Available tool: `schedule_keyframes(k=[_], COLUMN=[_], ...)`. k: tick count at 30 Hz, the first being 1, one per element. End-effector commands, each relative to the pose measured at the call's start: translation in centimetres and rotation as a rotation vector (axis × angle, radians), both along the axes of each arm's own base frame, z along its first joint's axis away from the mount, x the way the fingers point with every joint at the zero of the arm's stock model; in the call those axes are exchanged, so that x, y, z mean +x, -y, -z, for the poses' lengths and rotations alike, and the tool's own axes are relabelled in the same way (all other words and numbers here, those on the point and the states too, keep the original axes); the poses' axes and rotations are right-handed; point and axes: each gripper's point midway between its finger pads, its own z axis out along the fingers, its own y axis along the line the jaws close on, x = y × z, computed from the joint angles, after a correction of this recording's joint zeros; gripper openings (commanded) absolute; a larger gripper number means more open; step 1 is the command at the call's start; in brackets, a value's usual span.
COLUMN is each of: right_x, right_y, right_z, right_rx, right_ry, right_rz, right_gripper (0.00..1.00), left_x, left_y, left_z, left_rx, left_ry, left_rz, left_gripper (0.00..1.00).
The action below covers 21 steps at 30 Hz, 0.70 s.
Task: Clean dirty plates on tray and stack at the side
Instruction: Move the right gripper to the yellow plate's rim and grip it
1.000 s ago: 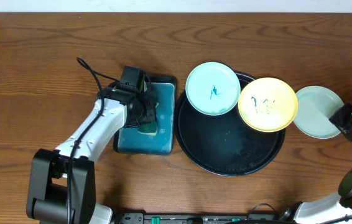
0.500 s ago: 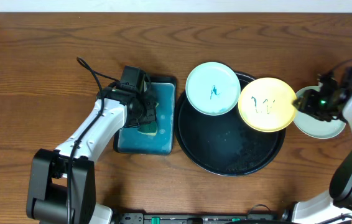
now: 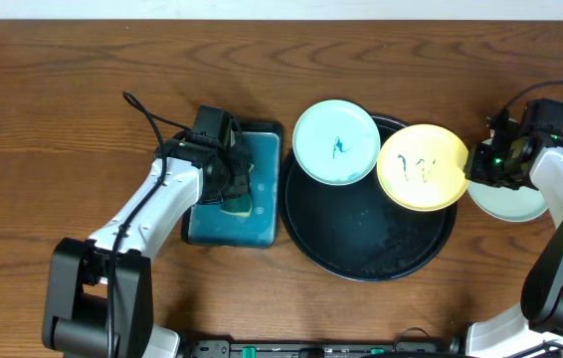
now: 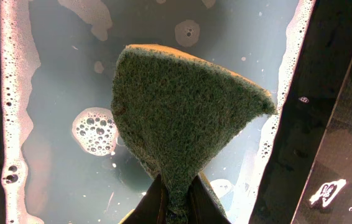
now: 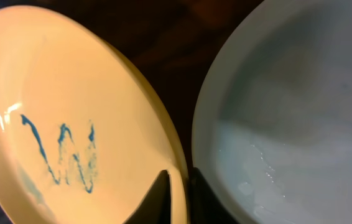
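A yellow plate [image 3: 421, 167] with teal scribbles rests on the right rim of the black tray [image 3: 361, 244]. My right gripper [image 3: 472, 164] is shut on its right edge, one finger over the rim and one under it [image 5: 181, 193]. In the right wrist view the yellow plate [image 5: 70, 112] fills the left. A mint plate with a scribble [image 3: 336, 141] sits on the tray's upper left rim. An unmarked mint plate [image 3: 505, 201] [image 5: 288, 124] lies on the wood right of the tray. My left gripper [image 4: 177, 202] [image 3: 227, 184] is shut on a green sponge [image 4: 182, 106].
The sponge hangs over a rectangular teal sponge tray [image 3: 262, 149] left of the black tray, holding soapy water with foam [image 4: 95, 130]. A black cable [image 3: 147, 114] loops behind the left arm. Bare wood lies along the far side and left.
My right arm swung in from the table's right edge to the yellow plate's rim and shut on it. Both plates on the tray shifted slightly left. The left arm stayed still.
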Motion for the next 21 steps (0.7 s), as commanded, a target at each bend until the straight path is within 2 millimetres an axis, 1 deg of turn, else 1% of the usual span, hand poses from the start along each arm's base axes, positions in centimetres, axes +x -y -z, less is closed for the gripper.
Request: schedule_keyframes(k=[1, 5, 8, 13, 15, 16, 21], right_x=[-0.4, -1.6, -2.2, -2.2, -2.1, -2.1, -1.6], right_y=[-0.1, 0.6, 0.9, 0.9, 0.9, 0.9, 1.0], right_z=[-0.4, 0.1, 0.3, 0.3, 0.3, 0.3, 0.2], right_rx=[-0.015, -0.058, -0.076, -0.069, -0.067, -0.067, -0.072], right_ry=[-0.005, -0.064, -0.089, -0.091, -0.090, -0.088, -0.069], right_rz=[-0.006, 0.009, 0.019, 0.039, 0.045, 0.047, 0.048], right_gripper=[0.02, 0.01, 0.01, 0.05, 0.16, 0.17, 0.13], left_x=[-0.2, -0.2, -0.2, -0.2, -0.2, -0.2, -0.2], left_y=[-0.2, -0.2, -0.2, -0.2, -0.2, -0.2, -0.2], left_z=[0.4, 0.4, 0.4, 0.4, 0.4, 0.4, 0.4], left_rx=[0.010, 0.010, 0.010, 0.010, 0.010, 0.010, 0.010], left_ry=[-0.010, -0.010, -0.010, -0.010, -0.010, -0.010, -0.010], left_rz=[0.003, 0.003, 0.003, 0.003, 0.003, 0.003, 0.003], left_gripper=[0.08, 0.08, 0.08, 0.08, 0.08, 0.08, 0.08])
